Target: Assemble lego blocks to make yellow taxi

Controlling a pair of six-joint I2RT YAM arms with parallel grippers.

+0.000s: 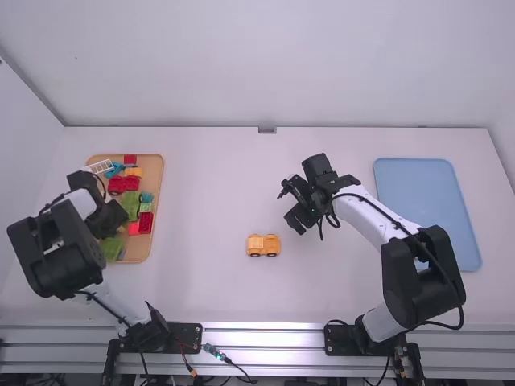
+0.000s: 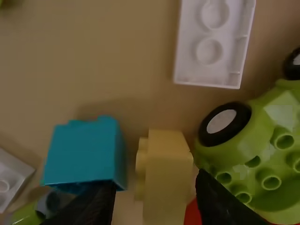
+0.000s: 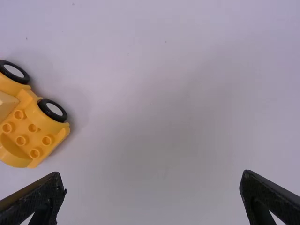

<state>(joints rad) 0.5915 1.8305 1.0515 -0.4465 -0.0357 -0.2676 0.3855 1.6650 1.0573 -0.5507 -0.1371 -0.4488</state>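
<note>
Taxi base point(image 3: 28, 136): on the tabletop point(image 1: 201, 209), wheels down, studs up, near the middle.
Fitted block point(image 3: 5, 106): pale yellow, on the base, partly cut off from view; whether fully seated cannot be told.
Tray point(image 1: 138, 254): at the tabletop's left edge, holding loose parts, among them a teal block point(image 2: 84, 152), a white piece point(image 2: 213, 47) and a green chassis point(image 2: 262, 164).
Loose yellow block point(image 2: 166, 178): in the tray, between the teal block and the green chassis, studs facing sideways.
Left gripper point(image 2: 155, 180): low over the tray; jaws spread, one on either side of the loose yellow block, no firm pinch seen.
Right gripper point(image 3: 152, 174): over the tabletop, right of the base; jaws spread wide, nothing between them.
Blue tray point(image 1: 418, 185): by the tabletop's right edge.
Progress: base set out and one block on it; judged part-built.
Outstanding: the loose yellow block, probably the next part, is to be picked up, turned studs-up and pressed on.
Risk: the teal block lies close to one finger and could foul the grasp.
</note>
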